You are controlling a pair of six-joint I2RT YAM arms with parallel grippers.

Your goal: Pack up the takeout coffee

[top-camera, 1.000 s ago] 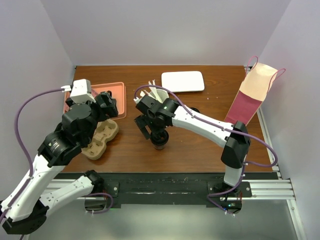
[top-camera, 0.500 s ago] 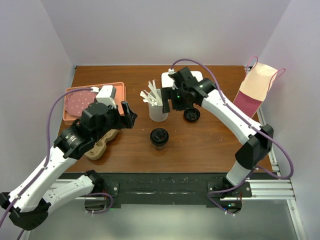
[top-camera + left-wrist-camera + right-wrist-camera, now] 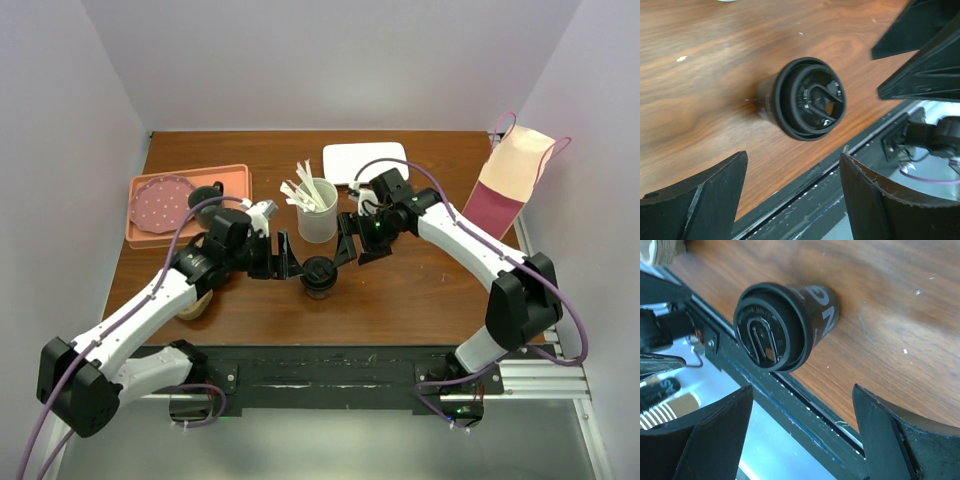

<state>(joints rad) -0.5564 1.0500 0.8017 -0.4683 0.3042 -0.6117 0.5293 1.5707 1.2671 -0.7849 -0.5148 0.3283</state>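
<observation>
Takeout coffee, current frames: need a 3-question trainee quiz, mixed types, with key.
1. True or false: the takeout coffee stands upright on the table with its lid on.
2. Which fingers grip the coffee? A) left fingers B) right fingers C) neither; both sets are open, flanking it.
3. Fill in: the taller cup just behind the coffee, away from the arm bases, is the ____.
Key: 1 true; 2 C; 3 white cup of stirrers.
</observation>
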